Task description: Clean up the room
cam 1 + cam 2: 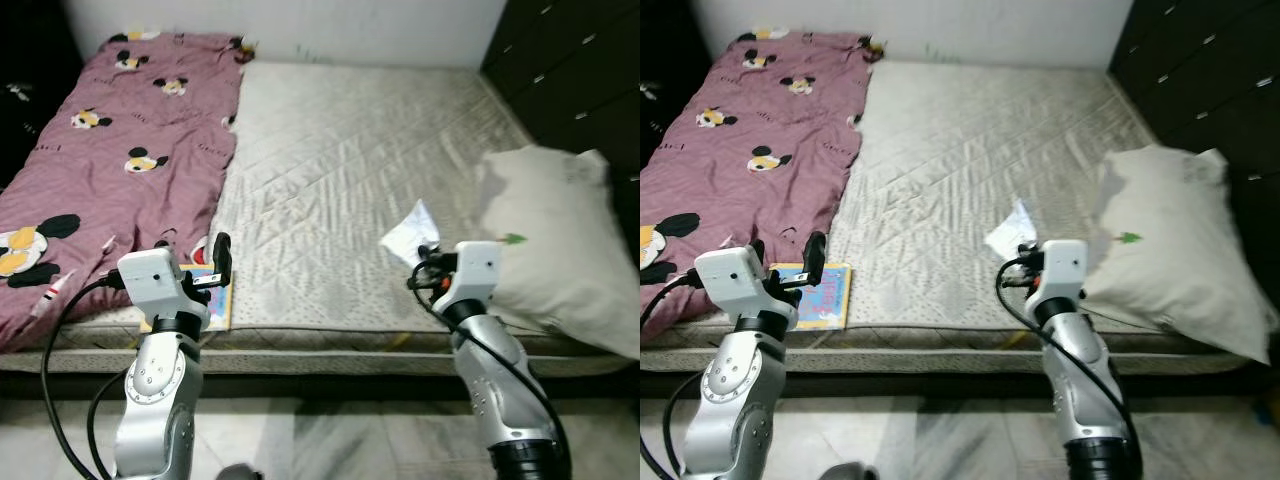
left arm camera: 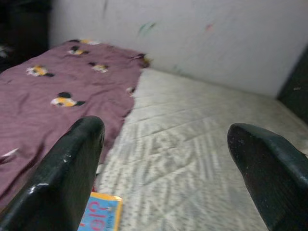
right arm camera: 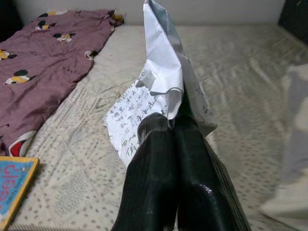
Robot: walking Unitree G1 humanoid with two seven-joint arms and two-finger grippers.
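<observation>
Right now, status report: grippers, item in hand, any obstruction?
Right gripper shut on crumpled paper, above mattress. Left gripper open, empty, near book at bed edge. Nothing blocking.

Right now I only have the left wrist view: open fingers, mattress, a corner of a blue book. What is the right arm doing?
Observer: The right gripper is shut on a crumpled sheet of paper with handwritten text, held just above the mattress.
Operator: Anything else on the bed to my right?
Observer: A cream pillow lies at the right edge, close beside the right gripper.
Operator: Where is the book relative to my left gripper?
Observer: The blue book lies flat at the mattress's near edge, beside the maroon blanket; the left gripper hangs open over it.
</observation>
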